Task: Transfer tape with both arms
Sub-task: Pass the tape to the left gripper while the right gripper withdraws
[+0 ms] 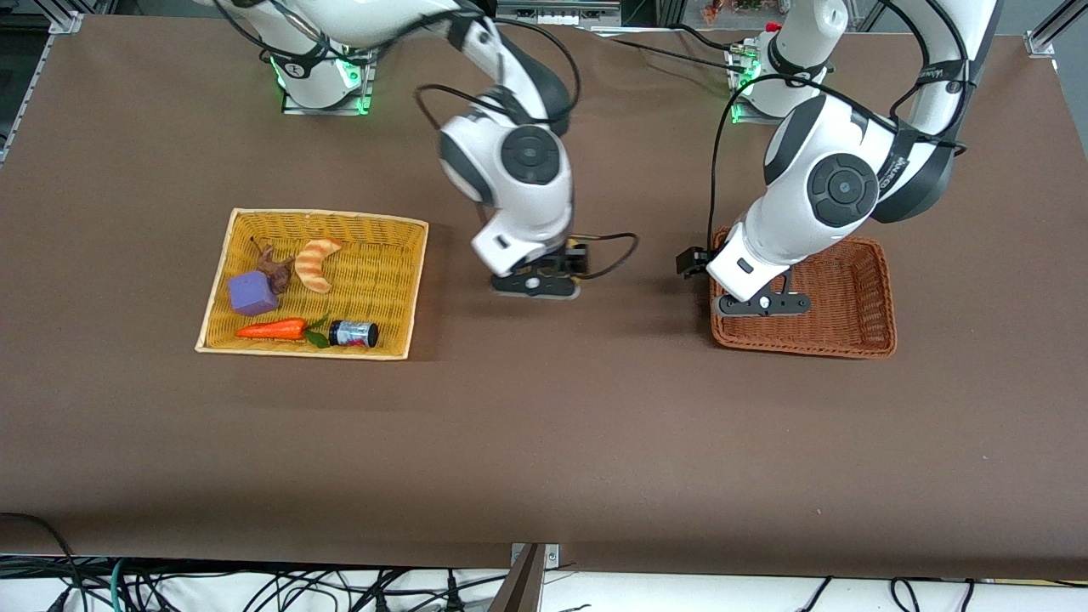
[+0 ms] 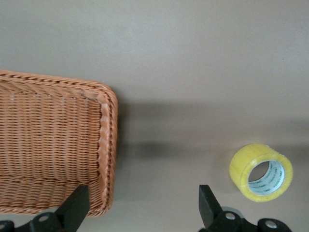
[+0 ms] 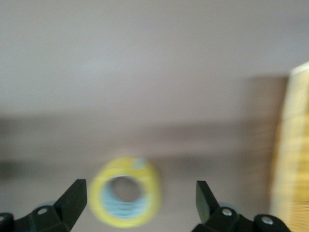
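the tape (image 2: 261, 172) lies on the brown table (image 1: 544, 442), free of either gripper, in the open stretch between the two baskets. in the front view it is hidden under the right arm's wrist. in the left wrist view it rests tilted, with its grey core showing, a little apart from the corner of the reddish-brown wicker basket (image 2: 53, 145).

the right gripper (image 3: 137, 205) hangs high over the tape, its fingers (image 3: 72, 198) spread wide on either side of the roll and not touching it. this view is smeared.

the left gripper (image 2: 143, 208) hovers over the rim of the reddish-brown basket at the end toward the middle of the table. its fingers (image 2: 77, 205) are wide apart and hold nothing.

toward the right arm's end of the table sits a yellow wicker tray (image 1: 399, 289). it holds a purple block (image 1: 252, 293), a crescent bread toy (image 1: 316, 263), a toy carrot (image 1: 272, 329) and a small dark jar (image 1: 354, 333) lying on its side.
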Robot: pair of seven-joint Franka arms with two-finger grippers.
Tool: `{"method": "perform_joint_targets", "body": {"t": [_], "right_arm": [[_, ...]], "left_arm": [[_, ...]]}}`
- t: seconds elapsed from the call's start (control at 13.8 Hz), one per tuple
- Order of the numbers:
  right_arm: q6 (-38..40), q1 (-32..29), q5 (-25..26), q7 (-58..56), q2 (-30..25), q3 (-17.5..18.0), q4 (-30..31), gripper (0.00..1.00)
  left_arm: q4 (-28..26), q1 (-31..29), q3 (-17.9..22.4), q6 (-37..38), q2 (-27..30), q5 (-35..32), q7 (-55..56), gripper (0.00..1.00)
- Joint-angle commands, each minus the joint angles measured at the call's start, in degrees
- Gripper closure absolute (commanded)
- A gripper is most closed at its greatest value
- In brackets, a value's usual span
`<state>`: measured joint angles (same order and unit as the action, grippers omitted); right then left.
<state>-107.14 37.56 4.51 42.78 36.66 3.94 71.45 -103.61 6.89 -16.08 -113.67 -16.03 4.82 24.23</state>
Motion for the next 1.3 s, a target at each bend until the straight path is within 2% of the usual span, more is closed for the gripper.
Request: {"method": "perform_joint_targets", "body": {"t": [0.0, 0.14, 0.36, 0.51, 0.65, 0.72, 0.79, 0.94, 1.01, 1.23], "right_arm": [[9.9, -3.37, -0.81, -15.31, -7.55, -7.06, 2.37, 0.0], [13.43, -3.54, -3.26, -23.23, -10.03, -13.84, 2.37, 0.0], [16.86, -3.54, -11.34, -30.36, -11.62, -24.47, 2.37, 0.0], [19.59, -3.54, -14.08, -37.39, -11.62, -29.67, 2.29, 0.0], [21.08, -3.54, -14.18, -38.91, -11.53, -33.54, 2.29, 0.0], [21.26, -5.02, -14.18, -38.91, -12.05, -33.65, 2.37, 0.0], [21.27, -9.48, -14.26, -39.0, -12.84, -31.21, 2.37, 0.0], [20.39, -21.59, -14.09, -39.17, -17.57, -21.38, 3.16, 0.0], [20.3, -24.43, -14.35, -38.57, -19.51, -19.6, 3.86, 0.0], [18.2, -33.05, -13.74, -38.12, -30.21, -14.5, 13.06, 0.0]], "left_arm": [[-3.87, 0.14, -2.1, -6.45, -0.05, 1.86, 1.86, 0.0], [-4.93, 0.32, -4.39, -8.58, -0.31, 1.78, 6.95, 0.0], [-5.02, 1.1, -7.9, -10.42, -2.41, 1.51, 12.15, 0.0], [-6.5, 3.38, -9.06, -14.18, -4.35, 0.98, 12.77, 0.0], [-10.02, 5.4, -9.41, -22.17, -5.93, 0.98, 16.88, 0.0], [-10.73, 6.37, -10.37, -24.47, -6.89, 0.9, 18.91, 0.0], [-10.91, 7.34, -10.55, -25.54, -7.95, 0.9, 20.58, 0.0], [-10.82, 9.1, -10.55, -27.73, -10.49, -0.32, 21.39, 0.0], [-10.82, 9.72, -10.55, -29.4, -11.64, -1.38, 21.56, 0.0], [-10.74, 11.74, -9.94, -32.13, -14.72, -1.92, 22.62, 0.0]]}}
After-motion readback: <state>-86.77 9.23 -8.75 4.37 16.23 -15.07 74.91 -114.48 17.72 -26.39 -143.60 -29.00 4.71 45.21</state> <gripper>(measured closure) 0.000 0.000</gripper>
